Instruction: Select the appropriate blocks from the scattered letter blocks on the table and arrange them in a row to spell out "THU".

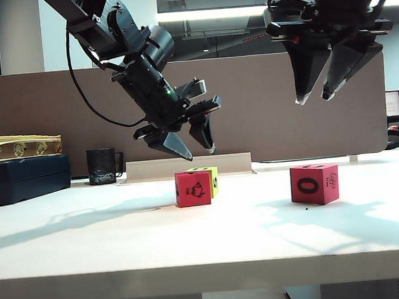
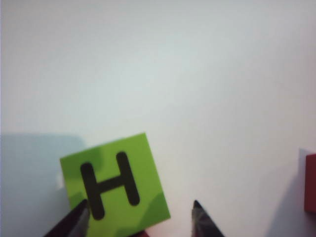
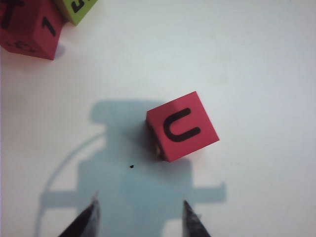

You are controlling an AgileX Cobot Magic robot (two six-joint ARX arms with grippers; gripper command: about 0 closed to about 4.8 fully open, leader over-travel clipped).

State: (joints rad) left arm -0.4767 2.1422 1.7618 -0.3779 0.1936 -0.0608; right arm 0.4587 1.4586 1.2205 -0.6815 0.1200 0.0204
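Blocks are seen on the white table (image 1: 89,239): a lime green block (image 2: 114,180) with an H on top sits touching a red block (image 1: 193,189) near the middle, and a second red block (image 3: 182,126), marked U on top, lies well apart to the right. The left gripper (image 1: 194,148) is held tilted just above the green-and-red pair, jaws spread, nothing pinched. The right gripper (image 1: 315,99) hangs high above the U block, jaws partly open and empty. A black mug (image 1: 103,166) is placed at the back left.
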